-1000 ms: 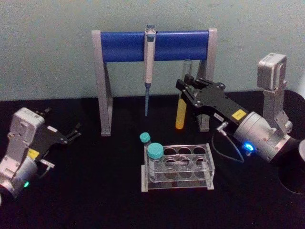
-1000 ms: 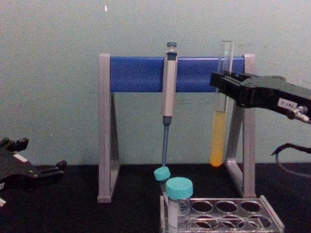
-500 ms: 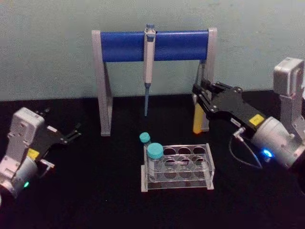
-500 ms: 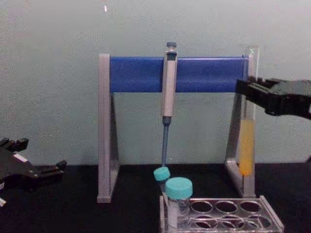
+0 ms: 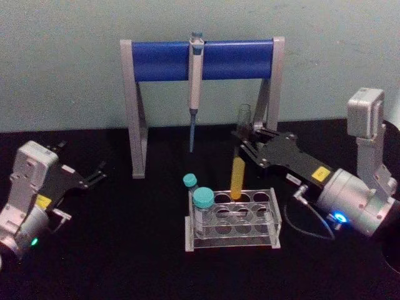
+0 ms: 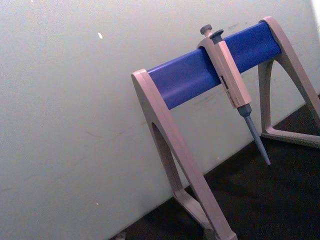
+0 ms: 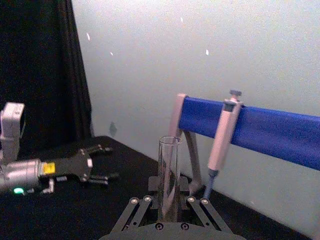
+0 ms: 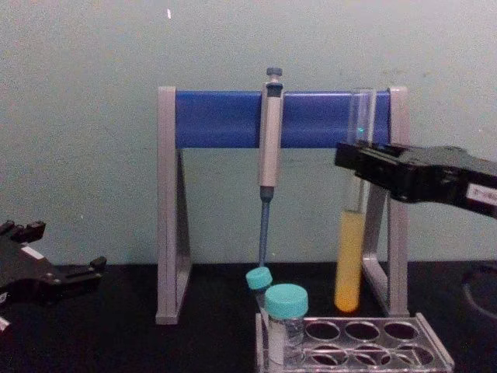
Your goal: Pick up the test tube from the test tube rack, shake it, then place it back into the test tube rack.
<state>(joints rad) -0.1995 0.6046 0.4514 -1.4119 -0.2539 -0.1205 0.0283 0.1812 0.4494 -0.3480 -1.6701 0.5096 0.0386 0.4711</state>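
Observation:
The test tube [image 5: 237,170] is a tall clear glass tube with yellow liquid in its lower part, hanging upright. My right gripper [image 5: 245,140] is shut on its upper half. In the chest view the test tube [image 8: 349,260] has its rounded bottom a little above the back row of holes of the clear test tube rack [image 8: 436,351], with the right gripper [image 8: 356,158] across it. The right wrist view has the open rim of the test tube [image 7: 169,172] between the fingers. The test tube rack [image 5: 275,215] stands mid-table. My left gripper [image 5: 92,176] rests open at the left.
Two teal-capped vials [image 5: 202,206] stand in the rack's left end. Behind it stands a grey-and-blue pipette stand [image 5: 203,59] with a grey pipette [image 5: 195,87] hanging from its bar, against the pale wall. The stand's right leg [image 8: 397,202] is just behind the tube.
The right gripper swung the tube right, in front of the stand's right leg, then back left and lower. It now hangs just over the rack. The left arm has not moved.

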